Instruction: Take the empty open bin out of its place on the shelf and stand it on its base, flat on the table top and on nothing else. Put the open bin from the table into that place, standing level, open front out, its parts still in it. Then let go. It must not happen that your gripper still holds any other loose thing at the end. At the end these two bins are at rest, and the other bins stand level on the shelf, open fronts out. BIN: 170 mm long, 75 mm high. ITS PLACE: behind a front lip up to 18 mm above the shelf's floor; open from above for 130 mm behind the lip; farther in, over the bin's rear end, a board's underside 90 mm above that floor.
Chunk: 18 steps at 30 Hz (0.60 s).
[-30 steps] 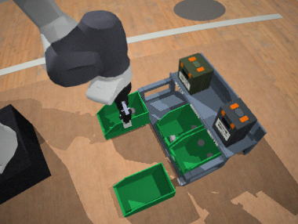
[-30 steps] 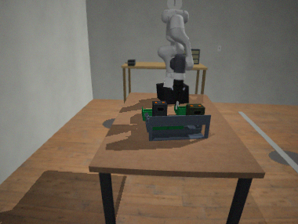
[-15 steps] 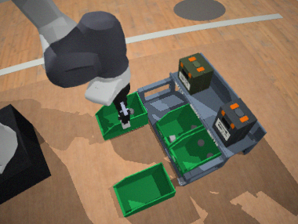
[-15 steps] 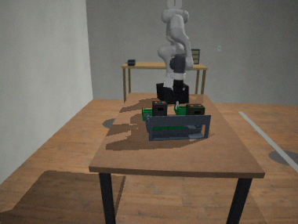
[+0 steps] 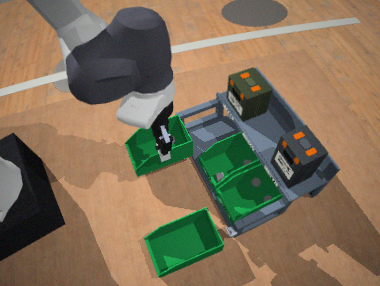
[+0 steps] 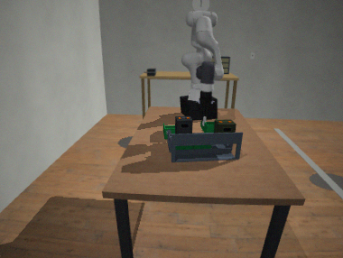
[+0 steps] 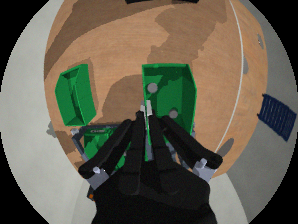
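The green bin with parts [image 5: 159, 146] stands on the table to the left of the grey shelf [image 5: 260, 160]; grey parts show in it in the wrist view [image 7: 168, 92]. My gripper [image 5: 164, 149] reaches down into this bin, and its fingers [image 7: 148, 115] are shut on the bin's near wall. The empty green bin [image 5: 184, 242] stands on its base on the table in front of the shelf, and also shows in the wrist view [image 7: 73, 96]. The shelf's left place [image 5: 207, 131] is vacant. Whether the held bin touches the table I cannot tell.
Two other green bins [image 5: 227, 159] [image 5: 250, 192] with parts stand in the shelf, open fronts out. Two dark boxes [image 5: 249, 93] [image 5: 299, 156] with orange marks stand on its upper board. The robot's black base [image 5: 20, 197] is at the left.
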Available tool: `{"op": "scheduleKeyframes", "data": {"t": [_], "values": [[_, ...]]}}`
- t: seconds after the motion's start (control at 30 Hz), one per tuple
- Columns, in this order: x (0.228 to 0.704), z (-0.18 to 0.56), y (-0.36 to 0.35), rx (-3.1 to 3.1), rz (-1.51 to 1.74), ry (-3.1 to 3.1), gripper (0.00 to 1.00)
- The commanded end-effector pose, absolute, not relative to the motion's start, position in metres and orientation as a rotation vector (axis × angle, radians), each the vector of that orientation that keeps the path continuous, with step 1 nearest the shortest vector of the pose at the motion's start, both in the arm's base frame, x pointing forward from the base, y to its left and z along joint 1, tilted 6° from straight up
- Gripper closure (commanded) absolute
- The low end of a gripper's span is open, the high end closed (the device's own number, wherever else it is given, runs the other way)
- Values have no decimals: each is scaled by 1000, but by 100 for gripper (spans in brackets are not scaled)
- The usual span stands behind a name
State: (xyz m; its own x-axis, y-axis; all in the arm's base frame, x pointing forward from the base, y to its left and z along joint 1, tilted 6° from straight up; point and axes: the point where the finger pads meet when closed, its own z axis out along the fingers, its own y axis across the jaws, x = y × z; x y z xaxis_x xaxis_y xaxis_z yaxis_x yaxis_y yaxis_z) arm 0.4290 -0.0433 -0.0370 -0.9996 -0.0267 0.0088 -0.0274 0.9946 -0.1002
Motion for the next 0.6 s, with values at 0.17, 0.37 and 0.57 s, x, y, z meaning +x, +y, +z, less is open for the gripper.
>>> {"op": "scheduleKeyframes", "data": {"t": [0.17,0.37,0.57], "values": [[427,-34,-43,34,149,-2975,100],[428,-33,-43,32,148,-2952,100],[428,-33,-43,32,148,-2952,100]]}}
